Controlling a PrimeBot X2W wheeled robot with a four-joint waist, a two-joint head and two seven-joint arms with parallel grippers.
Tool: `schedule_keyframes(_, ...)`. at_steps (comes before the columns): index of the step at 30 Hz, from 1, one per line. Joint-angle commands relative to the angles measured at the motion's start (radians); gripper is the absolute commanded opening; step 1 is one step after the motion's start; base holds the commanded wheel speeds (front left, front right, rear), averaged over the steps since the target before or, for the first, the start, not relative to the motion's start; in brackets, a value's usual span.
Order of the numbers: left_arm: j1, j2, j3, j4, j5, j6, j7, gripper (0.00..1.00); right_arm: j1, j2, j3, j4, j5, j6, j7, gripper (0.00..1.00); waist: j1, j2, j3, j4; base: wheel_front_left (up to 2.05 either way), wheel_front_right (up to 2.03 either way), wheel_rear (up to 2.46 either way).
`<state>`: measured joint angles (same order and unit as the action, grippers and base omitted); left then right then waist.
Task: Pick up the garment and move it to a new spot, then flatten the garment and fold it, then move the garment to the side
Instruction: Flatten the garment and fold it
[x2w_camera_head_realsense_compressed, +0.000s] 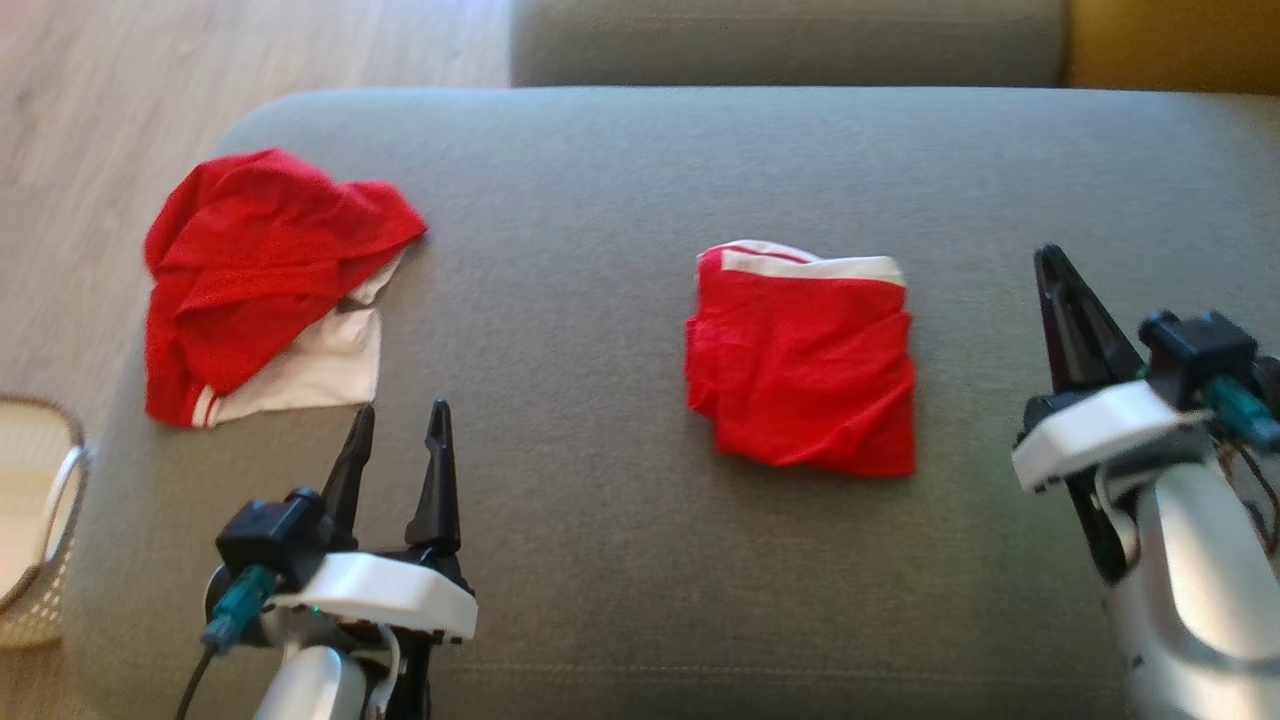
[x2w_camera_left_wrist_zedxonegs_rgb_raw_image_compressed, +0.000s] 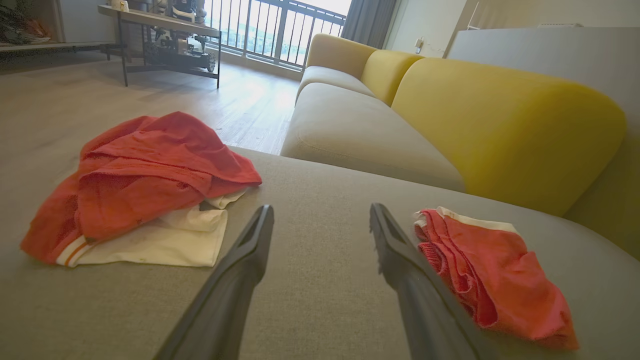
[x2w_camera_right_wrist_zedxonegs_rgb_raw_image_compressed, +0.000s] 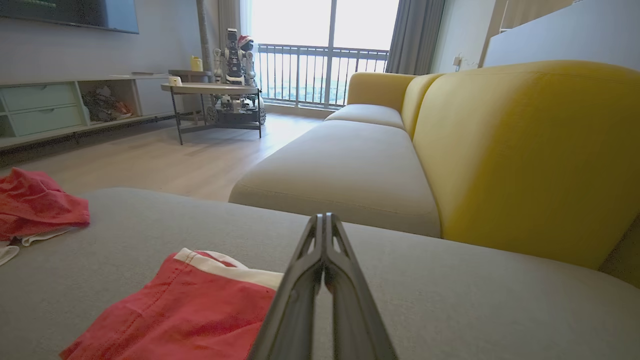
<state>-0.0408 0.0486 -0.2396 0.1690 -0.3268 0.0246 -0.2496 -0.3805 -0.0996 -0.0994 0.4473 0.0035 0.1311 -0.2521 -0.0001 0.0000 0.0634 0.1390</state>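
Items I counted around me: one broad grey seat cushion (x2w_camera_head_realsense_compressed: 640, 600); one pale basket (x2w_camera_head_realsense_compressed: 40, 540) beside its left edge; wood floor (x2w_camera_head_realsense_compressed: 100, 100); one sofa (x2w_camera_left_wrist_zedxonegs_rgb_raw_image_compressed: 360, 135), yellow-backed; one thin-legged table (x2w_camera_right_wrist_zedxonegs_rgb_raw_image_compressed: 210, 89) with a robot figure (x2w_camera_right_wrist_zedxonegs_rgb_raw_image_compressed: 235, 50) at it; balcony railing (x2w_camera_right_wrist_zedxonegs_rgb_raw_image_compressed: 320, 70); grey curtain (x2w_camera_right_wrist_zedxonegs_rgb_raw_image_compressed: 415, 35); drawer unit (x2w_camera_right_wrist_zedxonegs_rgb_raw_image_compressed: 40, 105) along the wall, dark screen (x2w_camera_right_wrist_zedxonegs_rgb_raw_image_compressed: 75, 12) above it.

Plain grey cushion (x2w_camera_head_realsense_compressed: 640, 560), no pattern. At its middle, the garment (x2w_camera_head_realsense_compressed: 805, 365): bright red, with a white band along the top edge. Toward the cushion's left end, the heap (x2w_camera_head_realsense_compressed: 250, 270): red again, with a white panel and white stripes at the hem. Beyond the cushion, a mustard-yellow backrest (x2w_camera_left_wrist_zedxonegs_rgb_raw_image_compressed: 500, 125). Off its left end, a cream basket (x2w_camera_head_realsense_compressed: 40, 610) on a pale wood floor (x2w_camera_head_realsense_compressed: 100, 150). Left gripper (x2w_camera_head_realsense_compressed: 400, 410) and right gripper (x2w_camera_head_realsense_compressed: 1048, 255): black fingers, white shells.
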Motion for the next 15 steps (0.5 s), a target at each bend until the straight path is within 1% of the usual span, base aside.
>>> schedule_keyframes(1, -0.02, 0.002, 0.046, -0.037, 0.01, -0.004, -0.012, 1.0, 0.014, -0.001, 0.009, -0.07, -0.017, 0.0, -0.001, 0.0, 0.0001, 0.0, -0.03, -0.043, 0.0, 0.0, 0.0)
schedule_keyframes(4, -0.008, 0.002, 0.061, -0.034, 0.012, -0.011, -0.012, 1.0, 0.096, 0.008, -0.014, -0.149, -0.037, 0.0, 0.002, 0.0, 0.0001, 0.0, -0.042, -0.066, 0.0, 0.0, 0.0)
schedule_keyframes(5, -0.008, 0.002, 0.061, -0.034, 0.012, -0.011, -0.012, 1.0, 0.096, 0.008, -0.014, -0.149, -0.037, 0.0, 0.002, 0.0, 0.0001, 0.0, -0.042, -0.066, 0.0, 0.0, 0.0)
schedule_keyframes(10, 0.013, 0.002, 0.055, -0.023, 0.013, -0.017, -0.012, 1.0, 0.192, 0.026, -0.041, -0.199, -0.068, 0.0, 0.0, 0.0, 0.0001, 0.0, -0.055, -0.078, 0.0, 0.0, 0.0)
schedule_keyframes(11, 0.018, 0.002, 0.051, -0.018, 0.014, -0.018, -0.012, 1.0, 0.207, 0.03, -0.051, -0.201, -0.072, 0.0, -0.001, 0.42, 0.0001, 0.0, -0.058, -0.08, 0.0, 0.0, 0.0)
schedule_keyframes(12, 0.024, 0.002, 0.049, -0.013, 0.011, -0.019, -0.012, 1.0, 0.22, 0.034, -0.059, -0.202, -0.074, 0.0, -0.002, 1.0, 0.0001, 0.0, -0.061, -0.08, 0.0, 0.0, 0.0)
schedule_keyframes(15, 0.04, 0.002, 0.039, 0.0, 0.006, -0.018, -0.012, 1.0, 0.254, 0.042, -0.068, -0.194, -0.084, 0.0, -0.004, 1.0, 0.0001, 0.0, -0.069, -0.079, 0.0, 0.0, 0.0)
